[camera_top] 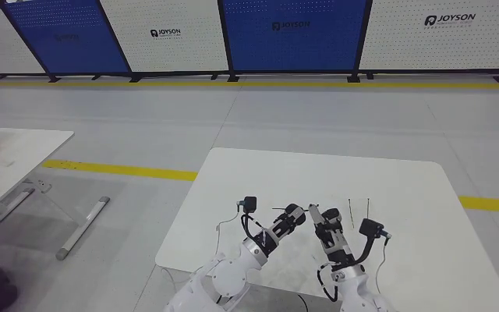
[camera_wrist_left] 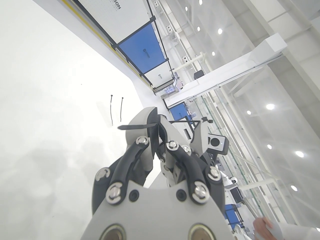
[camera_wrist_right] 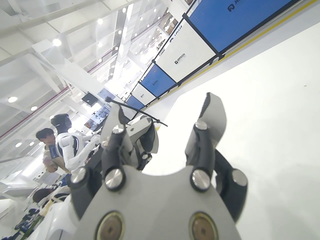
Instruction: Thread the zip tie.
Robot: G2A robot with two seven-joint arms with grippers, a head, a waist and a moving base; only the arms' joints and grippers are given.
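holding the zip tie point(camera_wrist_left: 136, 126) above the table point(camera_wrist_left: 50, 76), pinched in your left jaws, you leave its head end free beside the spread right jaws, seemingly for threading.

Over the table point(camera_top: 234, 175), the far half and left side gave a gripper free passage. Two spare ties point(camera_top: 352, 212) lay near the right gripper point(camera_top: 321, 212), on its outer side. The left gripper point(camera_top: 297, 210) hung close by, its tie point(camera_wrist_left: 140, 126) bridging the narrow gap between them.
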